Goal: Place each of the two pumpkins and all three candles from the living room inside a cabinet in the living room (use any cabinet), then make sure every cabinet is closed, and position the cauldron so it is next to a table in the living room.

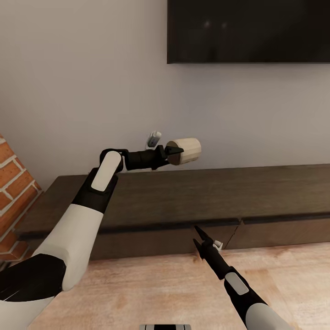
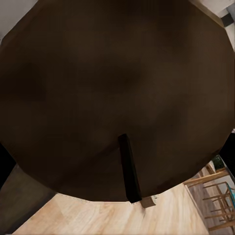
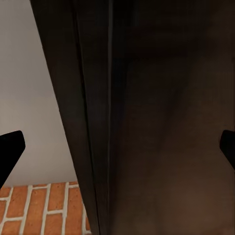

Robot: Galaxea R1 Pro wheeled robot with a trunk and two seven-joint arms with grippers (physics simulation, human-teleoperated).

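Left end effector: raised above the cabinet top, left of centre in the head view, closed on a candle; dark fingertips press on the candle's near end.
Candle: pale beige stubby cylinder, held lying on its side, long axis running left to right; in the air, clear of the cabinet top, in front of the grey wall. In the left wrist view its dark round end sits right up against the lens.
Right end effector: low and near, just in front of the cabinet's front face, pointing up and away; two dark fingers slightly parted, nothing between them. In the right wrist view the finger tips stand wide at both edges with the cabinet front, grey wall and red brick showing between.
Cabinet: long, low, dark-brown unit against the far wall, spanning the head view; seam between two drawer fronts just right of the right end effector. Left front looks very slightly out of line with the right one; cannot tell whether it is ajar.
Wall screen: dark panel mounted on the wall above the cabinet, upper right.
Brick fireplace: red brick at the far left, beside the cabinet's left end.
Floor: light wood planks, near side of the cabinet.
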